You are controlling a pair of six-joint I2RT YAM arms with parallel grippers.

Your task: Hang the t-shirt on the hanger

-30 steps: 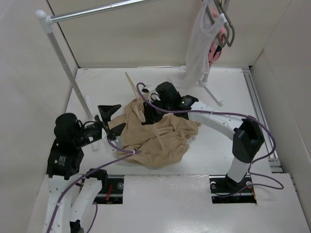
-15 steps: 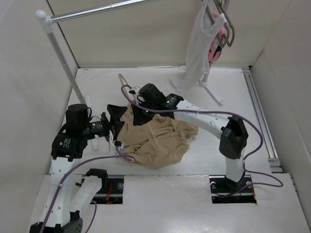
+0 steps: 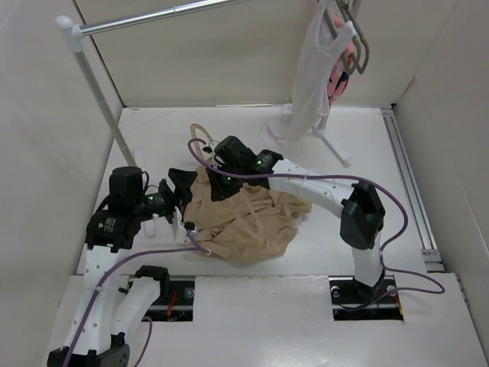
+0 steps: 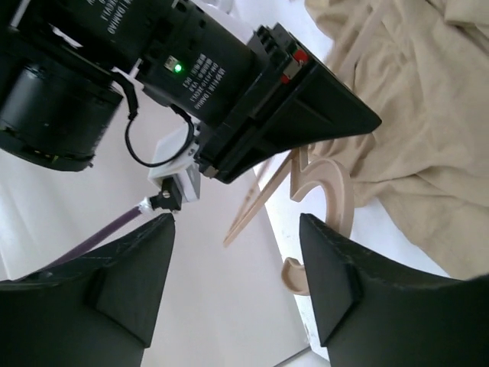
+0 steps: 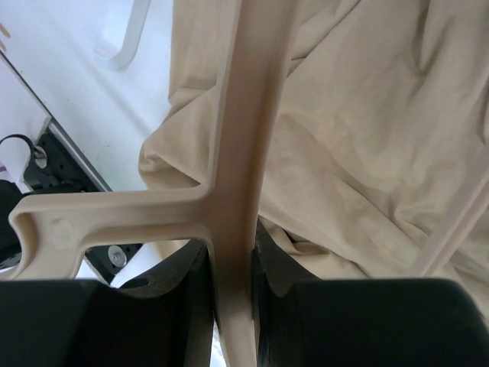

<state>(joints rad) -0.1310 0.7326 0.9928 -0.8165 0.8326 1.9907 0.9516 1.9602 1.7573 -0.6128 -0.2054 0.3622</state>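
At the far left of the overhead view a white rack pole [image 3: 98, 90] slants up toward 11 o'clock. The left gripper [image 3: 181, 191] sits at the 9 o'clock edge of the t-shirt [image 3: 248, 222], and its fingers [image 4: 134, 283] are spread apart with nothing between them. In the left wrist view the hanger [image 4: 334, 191] shows its curved hook just beyond that gap, held up above the white table [image 3: 359, 153] beside the cloth's edge. Next to the right, the right gripper [image 5: 233, 306] is at the shirt's 11 o'clock edge, clamped on the hanger's straight stem where the bar branches off. The hook pokes out past it toward 11 o'clock. The hanger's arms run over the tan folds in the right wrist view. The t-shirt lies crumpled in a heap near the table's middle, between the two arms. At 1 o'clock a white sleeveless top [image 3: 309, 80] hangs from grey hangers [image 3: 359, 47], with a pink garment [image 3: 337, 82] just behind it.
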